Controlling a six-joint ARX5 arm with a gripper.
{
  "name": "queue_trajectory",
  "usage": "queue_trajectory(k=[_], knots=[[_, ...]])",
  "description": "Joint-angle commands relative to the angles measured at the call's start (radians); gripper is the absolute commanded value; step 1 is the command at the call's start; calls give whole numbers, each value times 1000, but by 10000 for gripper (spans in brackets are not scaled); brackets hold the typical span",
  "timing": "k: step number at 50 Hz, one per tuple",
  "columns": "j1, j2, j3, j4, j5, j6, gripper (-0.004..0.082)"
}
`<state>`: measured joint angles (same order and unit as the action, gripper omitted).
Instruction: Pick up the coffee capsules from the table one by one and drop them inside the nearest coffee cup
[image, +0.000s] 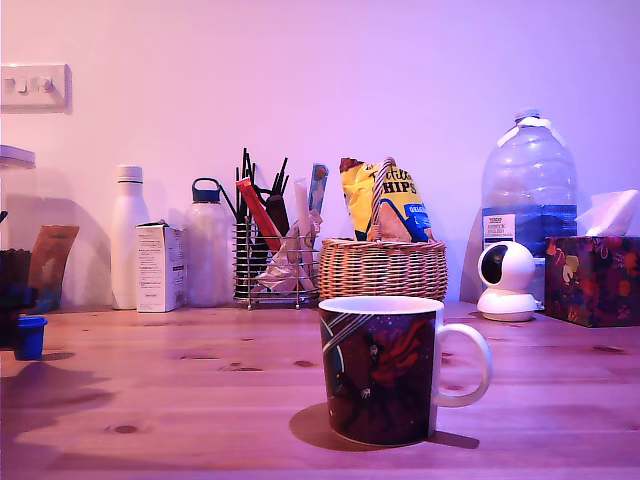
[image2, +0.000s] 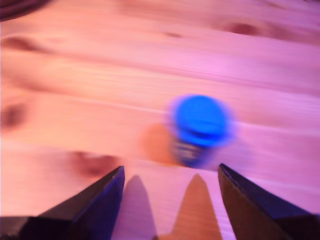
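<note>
- Table: pale pine, knots and plank grain showing, spanning the whole foreground of the exterior view.
- Water jug: clear plastic, back at the exterior view's right, against the wall.
- Basket: woven wicker, behind the cup, holding a yellow crisp bag.
- Cup: dark mug with red-caped figure artwork, white inner rim, white handle turned toward the exterior view's right; upright on the table, front and centre. Inside not visible from this angle.
- Tissue box: patterned, far at the exterior view's right, a white tissue poking out.
- White bottle, small carton and a frosted bottle: lined up along the wall at the exterior view's left.
- Wire rack: stuffed with straws and sticks, between the bottles and the basket.
- White camera: round, just beside the tissue box.
- Gripper: two dark fingers spread wide, nothing between them, hovering above the table in the wrist view.
- Capsule: bright blue, standing on the table just ahead of the parted fingertips, apart from both; blurred, so lettering on its side unreadable.
- Blue object: at the exterior view's far left edge, well apart from the cup; possibly the same capsule, hard to confirm.
</note>
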<state>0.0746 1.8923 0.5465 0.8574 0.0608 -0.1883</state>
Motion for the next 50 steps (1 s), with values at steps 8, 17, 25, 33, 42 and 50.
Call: queue_trajectory(k=[8,17,25,33,42,50], knots=[[-8,-15,-15,3,27,4,536],[-10,-15,-15,11,37,39,536],[-12,-14,-14,31,48,50,536],[-12,-3,1,29,64,61,536],[-12,43,50,11,70,100,536],[-14,66,84,1,69,139,536]])
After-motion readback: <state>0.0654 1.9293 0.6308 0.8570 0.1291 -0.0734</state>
